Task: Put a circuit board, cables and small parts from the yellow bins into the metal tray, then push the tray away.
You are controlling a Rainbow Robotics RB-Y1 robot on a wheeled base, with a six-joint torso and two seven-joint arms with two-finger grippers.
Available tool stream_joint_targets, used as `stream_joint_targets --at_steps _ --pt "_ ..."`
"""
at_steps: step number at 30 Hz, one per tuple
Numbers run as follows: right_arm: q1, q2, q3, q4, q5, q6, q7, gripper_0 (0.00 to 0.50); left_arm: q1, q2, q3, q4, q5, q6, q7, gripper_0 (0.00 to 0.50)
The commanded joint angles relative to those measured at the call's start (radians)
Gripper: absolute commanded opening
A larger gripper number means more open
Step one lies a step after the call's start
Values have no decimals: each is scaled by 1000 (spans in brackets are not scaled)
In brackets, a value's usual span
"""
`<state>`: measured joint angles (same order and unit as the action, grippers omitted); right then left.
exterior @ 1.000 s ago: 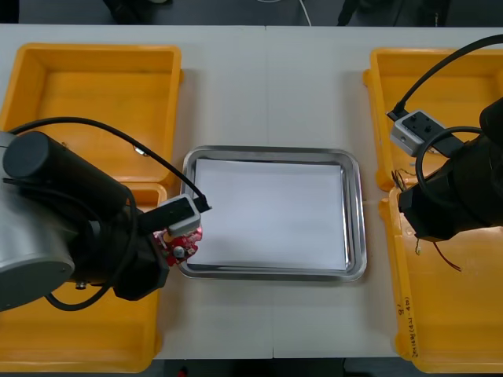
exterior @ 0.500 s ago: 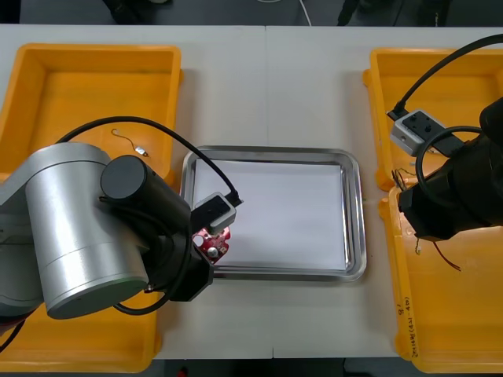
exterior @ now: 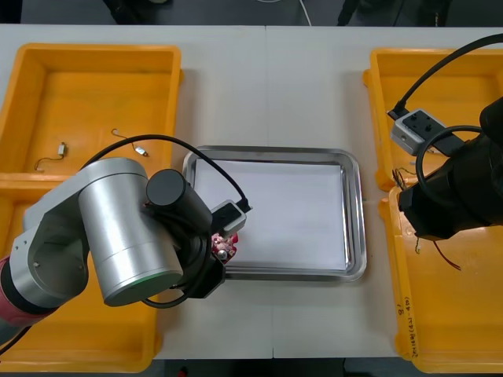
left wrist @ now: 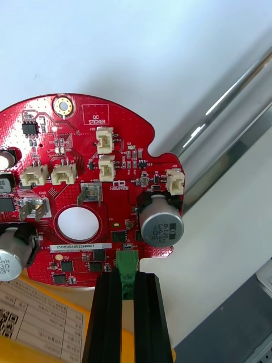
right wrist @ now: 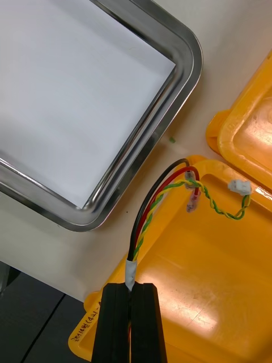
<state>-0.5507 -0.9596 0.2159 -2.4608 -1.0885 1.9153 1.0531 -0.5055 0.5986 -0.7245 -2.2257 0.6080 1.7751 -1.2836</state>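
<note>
The left end effector (exterior: pixel 217 256) is clenching the round red circuit board (exterior: pixel 224 245) by one edge. In the left wrist view its black fingers (left wrist: pixel 107 317) are pinching the green connector (left wrist: pixel 127 266) on the board's rim, with the rest of the board (left wrist: pixel 85 187) reaching out ahead of them.

A second ago this arm was carrying the board just outside the left rim of the metal tray (exterior: pixel 354 212). It has since swung inward, and the board is now hanging over the tray's near left corner. Most of the board is lying above the white inside (left wrist: pixel 141 51), and only the gripped edge is trailing back toward the rim (left wrist: pixel 238 142). Whether the board is already touching the white surface is hard to say from these angles; it is probably hovering just above it. The carry looks nearly finished, and lowering and letting go seems to be what is remaining for this item.

The right end effector (right wrist: pixel 131 292) is not shifting at all. It is waiting over the inner edge of the near right yellow bin (right wrist: pixel 198 272), just beside the tray's corner. It is gripping the taped end of a cable (right wrist: pixel 164 195) of black, red and twisted green-and-yellow strands, which is dangling free above the bin. That cable appears ready to follow the board into the tray.
</note>
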Motion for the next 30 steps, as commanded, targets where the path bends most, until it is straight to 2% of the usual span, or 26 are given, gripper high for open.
stream_joint_targets --at_steps 1,7,30 --pt "-32 7 10 -3 10 5 11 0 -54 -31 -58 41 -37 -46 -20 0" --pt "-32 7 8 -4 10 5 11 0 -64 -33 -90 86 -51 -92 -22 0" --pt "-32 7 8 -4 10 5 8 0 -71 -30 -90 132 -51 -121 -28 0"
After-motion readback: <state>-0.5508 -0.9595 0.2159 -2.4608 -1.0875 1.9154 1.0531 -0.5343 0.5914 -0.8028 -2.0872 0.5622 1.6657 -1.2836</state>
